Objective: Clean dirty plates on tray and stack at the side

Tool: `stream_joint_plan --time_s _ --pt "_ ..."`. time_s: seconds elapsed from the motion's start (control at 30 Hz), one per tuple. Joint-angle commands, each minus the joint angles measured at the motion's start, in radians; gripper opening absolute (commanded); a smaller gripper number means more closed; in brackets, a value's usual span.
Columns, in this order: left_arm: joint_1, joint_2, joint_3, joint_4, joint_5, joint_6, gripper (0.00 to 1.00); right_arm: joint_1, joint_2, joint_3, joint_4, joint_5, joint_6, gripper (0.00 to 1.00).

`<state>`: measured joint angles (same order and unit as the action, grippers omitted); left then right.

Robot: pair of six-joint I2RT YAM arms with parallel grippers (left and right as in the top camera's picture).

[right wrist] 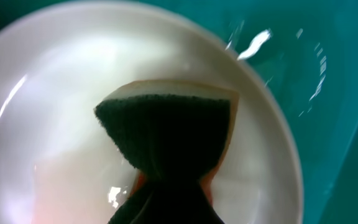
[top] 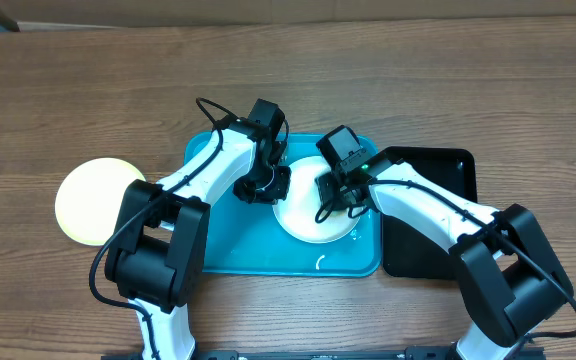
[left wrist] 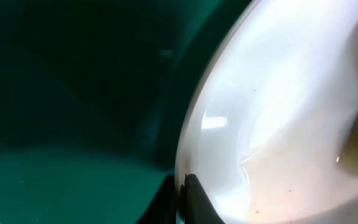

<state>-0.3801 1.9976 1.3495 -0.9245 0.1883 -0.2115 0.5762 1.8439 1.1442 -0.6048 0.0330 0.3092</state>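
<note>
— Turquoise tray [top: 238,250]: where is it found?
— In the middle of the table [top: 68,80], with a white plate [top: 308,220] carried on it.
— And the hands?
— The plate's rim is pinched by the left hand [top: 271,188]. A sponge [right wrist: 166,134] is clasped by the right hand [top: 342,194] and pressed onto the plate. A pale yellow plate [top: 93,200] is seen toward the left edge.

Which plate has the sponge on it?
The white plate on the tray: the right gripper holds a sponge on it. The yellow plate lies untouched on the table, left.
</note>
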Motion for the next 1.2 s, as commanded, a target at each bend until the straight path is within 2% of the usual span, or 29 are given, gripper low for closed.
stream_joint_plan --time_s 0.0,0.2,0.43,0.67,0.9,1.03,1.17 --pt "0.000 0.016 -0.010 -0.017 -0.087 0.005 0.04 -0.016 0.013 0.003 0.050 0.090 -0.026 0.04" --pt "0.000 0.016 -0.010 -0.017 -0.087 0.005 0.04 -0.016 -0.005 0.040 0.039 0.090 -0.026 0.04" --pt "0.000 0.016 -0.011 -0.017 -0.087 0.005 0.04 -0.029 -0.179 0.079 0.003 0.090 -0.023 0.04" --pt "0.001 0.014 -0.006 -0.011 -0.117 0.005 0.04 -0.174 -0.333 0.079 -0.128 0.090 0.063 0.04" --pt "0.001 -0.045 0.054 -0.037 -0.266 -0.027 0.04 -0.380 -0.338 0.051 -0.340 0.082 0.062 0.04" --pt "0.000 -0.114 0.095 -0.071 -0.434 -0.089 0.04 -0.449 -0.336 0.004 -0.365 0.074 0.062 0.04" --pt "-0.001 -0.188 0.097 -0.070 -0.521 -0.102 0.04 -0.465 -0.336 -0.067 -0.329 0.056 0.062 0.04"
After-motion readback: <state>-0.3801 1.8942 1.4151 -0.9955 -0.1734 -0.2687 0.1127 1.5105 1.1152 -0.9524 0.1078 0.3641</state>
